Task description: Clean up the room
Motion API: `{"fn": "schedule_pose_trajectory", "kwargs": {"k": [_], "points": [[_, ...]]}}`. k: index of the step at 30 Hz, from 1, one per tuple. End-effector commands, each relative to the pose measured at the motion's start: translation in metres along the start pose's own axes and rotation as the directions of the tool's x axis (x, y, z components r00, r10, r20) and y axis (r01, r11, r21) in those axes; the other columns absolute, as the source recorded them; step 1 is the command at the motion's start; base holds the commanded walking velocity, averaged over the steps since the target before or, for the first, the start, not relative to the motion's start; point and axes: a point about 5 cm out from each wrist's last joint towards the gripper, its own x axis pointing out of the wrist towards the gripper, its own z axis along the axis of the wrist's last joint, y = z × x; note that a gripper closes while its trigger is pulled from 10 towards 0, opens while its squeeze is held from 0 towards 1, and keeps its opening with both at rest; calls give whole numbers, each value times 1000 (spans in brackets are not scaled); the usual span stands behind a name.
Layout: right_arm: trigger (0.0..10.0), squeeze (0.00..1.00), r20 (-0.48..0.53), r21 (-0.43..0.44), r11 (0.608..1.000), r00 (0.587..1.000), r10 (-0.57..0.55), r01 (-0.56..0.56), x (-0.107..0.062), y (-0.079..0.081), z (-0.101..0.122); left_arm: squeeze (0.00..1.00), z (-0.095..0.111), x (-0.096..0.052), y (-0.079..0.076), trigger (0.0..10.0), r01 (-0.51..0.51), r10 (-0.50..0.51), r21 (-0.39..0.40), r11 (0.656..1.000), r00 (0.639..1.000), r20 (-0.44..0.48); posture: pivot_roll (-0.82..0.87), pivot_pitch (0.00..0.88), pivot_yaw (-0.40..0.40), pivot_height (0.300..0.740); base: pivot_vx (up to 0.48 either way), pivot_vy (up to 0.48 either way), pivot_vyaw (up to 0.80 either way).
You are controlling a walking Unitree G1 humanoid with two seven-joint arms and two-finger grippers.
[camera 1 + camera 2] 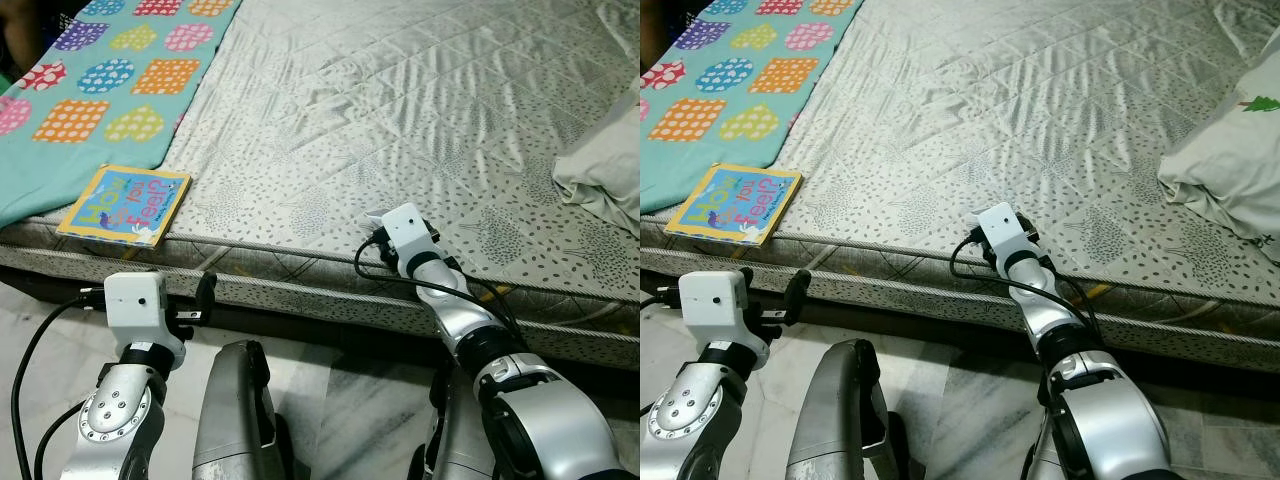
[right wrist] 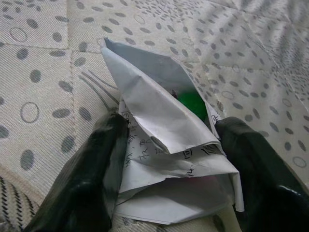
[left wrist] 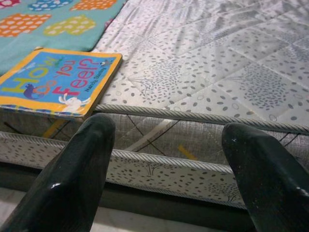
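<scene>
Black fingers (image 3: 72, 179) of the left gripper (image 3: 169, 179) hang spread apart with nothing between them, low in front of the mattress edge, aimed toward the picture book (image 1: 125, 204) lying at the near left corner of the bed (image 1: 400, 110), half on the teal patterned blanket (image 1: 100, 90). Further right, the right gripper (image 2: 169, 164) rests on the bed near its front edge, fingers clamped around a crumpled paper (image 2: 164, 145). A pillow (image 1: 1230, 160) lies at the far right.

Tidying looks barely begun: the paper is gripped but not yet carried off, and the book is untouched.

Head views hide the paper behind the right wrist; that arm's wrist view reveals it, with writing and a green patch. The left wrist view makes the book's title legible.
</scene>
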Motion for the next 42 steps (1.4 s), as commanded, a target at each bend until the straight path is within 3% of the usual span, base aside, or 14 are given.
{"fn": "schedule_pose_trajectory", "kwargs": {"k": [1,14,27,34,42], "points": [[0,0,-40,-6,1000,999,0,0,-1,1,-7,0,-5,-1,2,10000,-2,2,4,1000,1000,-24,45,202,91,510,0,0,0],[0,0,-51,-3,1000,999,15,-15,0,3,-8,0,3,1,-20,10000,146,-144,-110,983,989,27,44,203,86,510,0,0,0],[0,0,4,27,1000,1000,-1,1,1,-4,0,0,-1,7,-23,10000,158,-156,-110,981,987,28,12,138,84,510,0,0,0],[0,0,81,103,994,996,-38,29,-4,-11,0,0,-4,11,-26,10000,161,-158,-116,980,987,35,-16,94,79,510,0,0,0],[0,0,188,335,942,979,-81,13,-27,-12,-10,0,-10,15,-22,10000,105,-102,-112,988,994,35,-51,36,65,510,0,0,0]]}}
